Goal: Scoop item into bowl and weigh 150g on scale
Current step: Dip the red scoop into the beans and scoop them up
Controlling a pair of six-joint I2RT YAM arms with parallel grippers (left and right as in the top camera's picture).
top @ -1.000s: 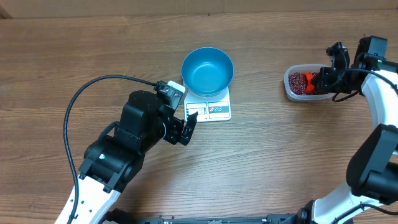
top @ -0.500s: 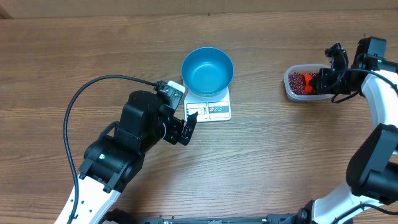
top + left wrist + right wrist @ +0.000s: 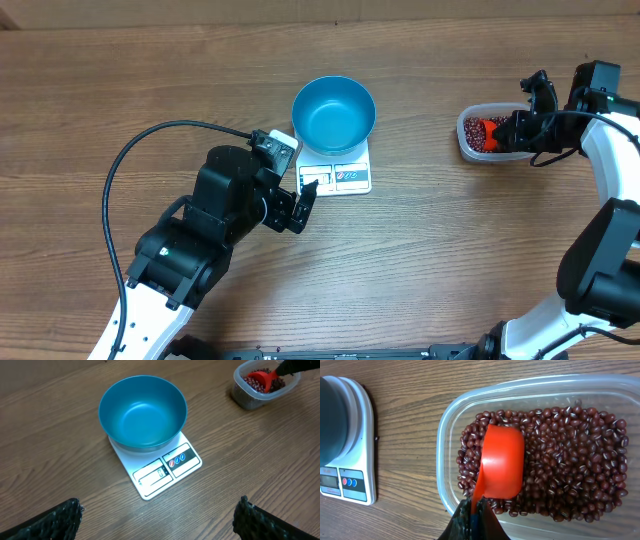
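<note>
Red scoop (image 3: pixel 502 462) slid farther across beans (image 3: pixel 570 450); scale (image 3: pixel 167 467) label illegible.

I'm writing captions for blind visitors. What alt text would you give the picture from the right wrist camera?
The right gripper holds a red scoop by its handle, its cup lying among dark red-brown beans in a clear plastic tub on a wooden table. At the left edge stands a white scale with the bowl on it.

A clear plastic tub (image 3: pixel 446 440) on the wooden table (image 3: pixel 450 250) holds an orange scoop (image 3: pixel 502 462).
</note>
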